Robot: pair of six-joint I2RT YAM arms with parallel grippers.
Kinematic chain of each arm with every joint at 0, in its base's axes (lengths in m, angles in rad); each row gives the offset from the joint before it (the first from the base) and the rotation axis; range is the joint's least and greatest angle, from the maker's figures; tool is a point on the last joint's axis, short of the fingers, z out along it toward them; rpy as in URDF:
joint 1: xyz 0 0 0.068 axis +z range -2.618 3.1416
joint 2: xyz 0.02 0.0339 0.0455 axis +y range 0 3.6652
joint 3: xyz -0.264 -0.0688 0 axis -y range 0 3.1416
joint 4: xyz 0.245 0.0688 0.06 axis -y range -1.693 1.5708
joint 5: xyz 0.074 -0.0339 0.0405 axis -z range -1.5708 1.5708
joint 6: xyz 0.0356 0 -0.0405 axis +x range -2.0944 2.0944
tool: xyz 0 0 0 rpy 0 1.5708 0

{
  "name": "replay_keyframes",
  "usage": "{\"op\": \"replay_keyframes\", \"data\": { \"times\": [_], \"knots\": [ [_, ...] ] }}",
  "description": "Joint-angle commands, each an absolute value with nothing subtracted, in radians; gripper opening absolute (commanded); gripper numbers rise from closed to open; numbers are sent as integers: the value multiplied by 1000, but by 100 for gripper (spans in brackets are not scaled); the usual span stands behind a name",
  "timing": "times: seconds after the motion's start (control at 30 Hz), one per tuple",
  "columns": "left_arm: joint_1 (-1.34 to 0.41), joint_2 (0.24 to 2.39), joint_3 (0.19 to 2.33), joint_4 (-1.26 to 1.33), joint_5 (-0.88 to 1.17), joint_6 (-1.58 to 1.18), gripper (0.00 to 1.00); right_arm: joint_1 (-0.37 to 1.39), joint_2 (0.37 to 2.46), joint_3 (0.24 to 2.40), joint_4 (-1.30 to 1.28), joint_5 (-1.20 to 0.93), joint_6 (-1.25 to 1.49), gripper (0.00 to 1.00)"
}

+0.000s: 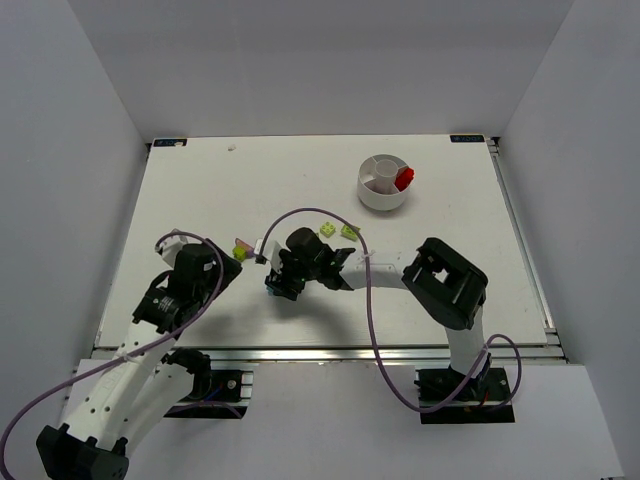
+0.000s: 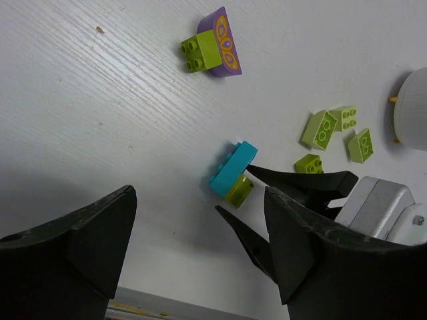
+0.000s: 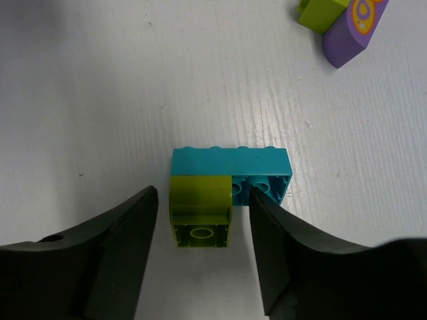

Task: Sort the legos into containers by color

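A cyan brick [image 3: 230,163] joined to a lime green brick [image 3: 200,213] lies on the white table. My right gripper [image 3: 203,200] is down over this clump, open, one finger on each side of the green brick with narrow gaps. The left wrist view shows the same clump [image 2: 233,175] between the right fingers [image 2: 300,181]. My left gripper [image 2: 200,200] hovers open just to its left, holding nothing. A purple and green clump [image 2: 217,41] lies beyond. Several loose green legos [image 2: 320,130] sit toward the white round dish [image 1: 384,190], which holds a red lego [image 1: 404,179].
The two grippers are close together at the table's middle left [image 1: 280,285], the left arm [image 1: 190,275] beside the right wrist. The purple clump [image 1: 241,249] sits between them. Green bricks [image 1: 338,231] lie behind the right forearm. Walls ring the table.
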State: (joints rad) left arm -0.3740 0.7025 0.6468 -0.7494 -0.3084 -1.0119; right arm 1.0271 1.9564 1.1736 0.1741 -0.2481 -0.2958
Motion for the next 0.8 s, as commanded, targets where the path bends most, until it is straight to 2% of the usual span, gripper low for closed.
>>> {"op": "replay_keyframes", "data": {
  "times": [0.0,0.03,0.1,0.2,0.23,0.3,0.33,0.4,0.77],
  "knots": [
    [-370,675,634,-767,-325,-1034,86,1026,1960,1203,193,-236,-298,60],
    [-370,672,630,-767,-325,-1038,86,1026,1962,1203,190,-242,-301,52],
    [-370,666,621,-761,-321,-1043,86,1026,1957,1201,183,-248,-308,46],
    [-370,663,604,-738,-308,-1049,86,1025,1931,1184,181,-267,-324,32],
    [-370,666,601,-720,-302,-1049,86,1026,1922,1180,179,-282,-330,23],
    [-370,673,585,-697,-278,-1048,86,1026,1890,1160,181,-302,-344,15],
    [-370,679,580,-668,-266,-1046,86,1025,1876,1152,181,-325,-348,8],
    [-370,701,569,-635,-223,-1037,86,1025,1827,1129,178,-348,-357,2],
    [-370,781,488,-212,104,-993,86,973,1543,983,179,-500,-481,0]
  ]
}}
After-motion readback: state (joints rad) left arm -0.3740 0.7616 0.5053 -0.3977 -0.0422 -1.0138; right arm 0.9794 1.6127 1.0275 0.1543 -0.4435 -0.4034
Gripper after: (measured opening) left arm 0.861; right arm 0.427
